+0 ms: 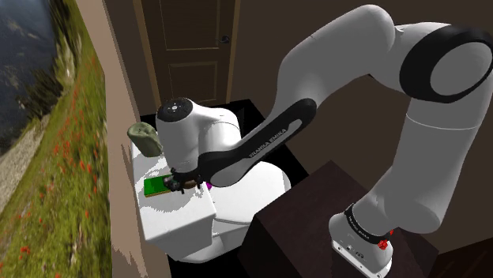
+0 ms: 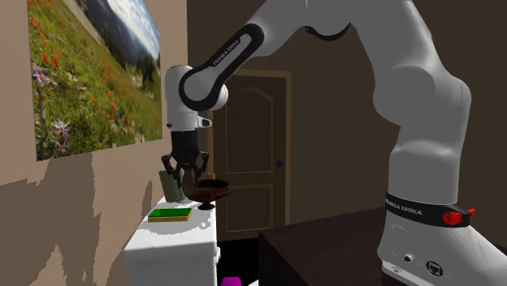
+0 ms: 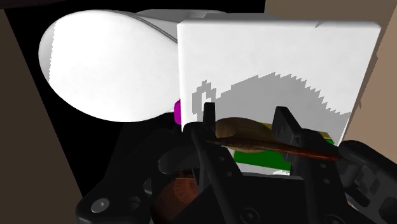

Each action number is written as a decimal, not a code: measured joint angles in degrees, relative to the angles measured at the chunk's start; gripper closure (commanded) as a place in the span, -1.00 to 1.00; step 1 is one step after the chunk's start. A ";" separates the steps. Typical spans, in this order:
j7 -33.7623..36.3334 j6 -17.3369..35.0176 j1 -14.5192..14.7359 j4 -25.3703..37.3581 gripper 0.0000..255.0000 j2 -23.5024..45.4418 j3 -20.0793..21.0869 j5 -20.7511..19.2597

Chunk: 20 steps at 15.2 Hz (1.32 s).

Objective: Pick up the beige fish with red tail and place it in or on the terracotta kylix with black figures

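Note:
My black gripper (image 3: 245, 121) is shut on the beige fish (image 3: 238, 129), whose body lies crosswise between the two fingers. The fish's reddish tail (image 3: 308, 151) sticks out past one finger. In the second exterior view the gripper (image 2: 185, 175) hangs a little above the white top (image 2: 175, 231). The dark brown kylix (image 2: 213, 192) stands on its stem just to that view's right of the gripper. In the shoulder view the gripper (image 1: 182, 183) is over the white top (image 1: 178, 209), and the arm hides the kylix.
A flat green pad (image 2: 171, 214) lies on the white top below the gripper, also visible as the green pad (image 1: 155, 185). A grey-green lump (image 1: 144, 138) stands by the wall. A small magenta item (image 3: 177, 112) sits beside the white block. The dark stand (image 1: 316, 229) is at lower right.

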 measured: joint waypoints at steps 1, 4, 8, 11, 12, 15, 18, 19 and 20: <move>-0.37 -0.47 -0.27 -0.03 1.00 -0.61 0.33 0.54; -1.47 -1.97 -0.96 0.25 1.00 -2.19 1.17 2.01; -5.09 -3.66 -2.67 3.97 1.00 -0.41 -0.07 1.76; -7.99 -4.90 -3.86 7.56 1.00 1.79 -1.33 1.21; -9.16 -5.43 -4.46 8.64 1.00 2.26 -1.64 1.23; -12.64 -7.60 -5.38 14.35 1.00 5.68 -3.14 0.49; -15.95 -9.58 -6.29 19.63 1.00 8.74 -4.37 0.04; -16.81 -10.16 -6.27 21.75 1.00 10.24 -4.90 -0.32; -17.85 -10.90 -6.45 23.67 1.00 11.33 -5.27 -0.44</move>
